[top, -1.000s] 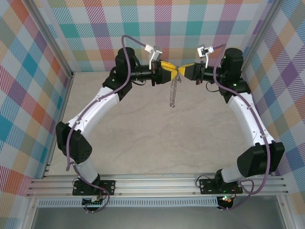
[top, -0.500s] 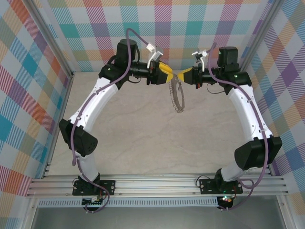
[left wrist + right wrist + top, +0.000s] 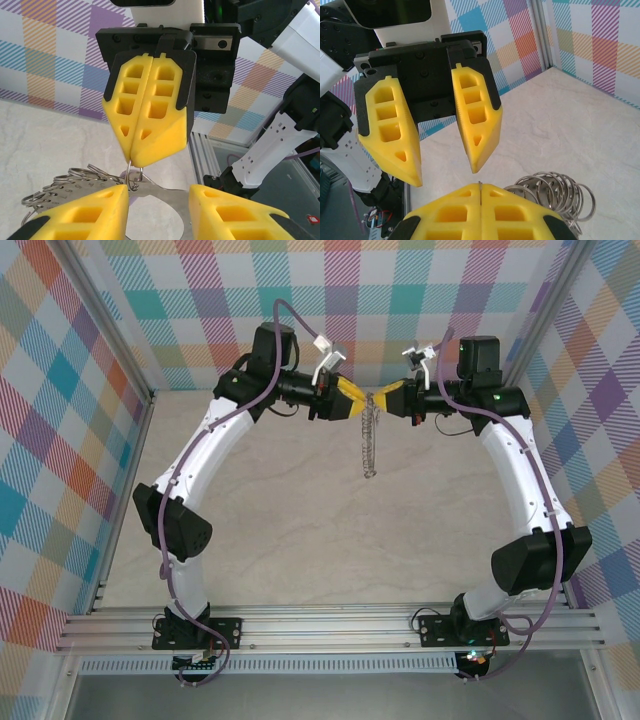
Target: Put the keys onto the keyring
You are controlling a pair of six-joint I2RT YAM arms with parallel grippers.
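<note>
The keyring [image 3: 369, 440] hangs edge-on between the two grippers, high above the table. My right gripper [image 3: 386, 397] [image 3: 480, 187] is shut, with a thin metal edge pinched between its yellow fingers. In the left wrist view it grips one small wire loop [image 3: 132, 175] of the keyring [image 3: 167, 197]. My left gripper [image 3: 353, 400] [image 3: 157, 194] faces it, open, with the ring's flat band crossing between its fingers untouched. I can't see a key. Several wire loops [image 3: 555, 192] fan out to the left.
The beige marble-patterned tabletop [image 3: 300, 530] lies far below the ring. Plaid walls [image 3: 70, 390] close in the left, back and right sides. An aluminium rail [image 3: 330, 625] carrying both arm bases runs along the near edge.
The ring swung broadside into an open oval half a second ago and now hangs edge-on again. Both arms shifted slightly, the left elbow moving up and right. The grippers stayed tip to tip.
</note>
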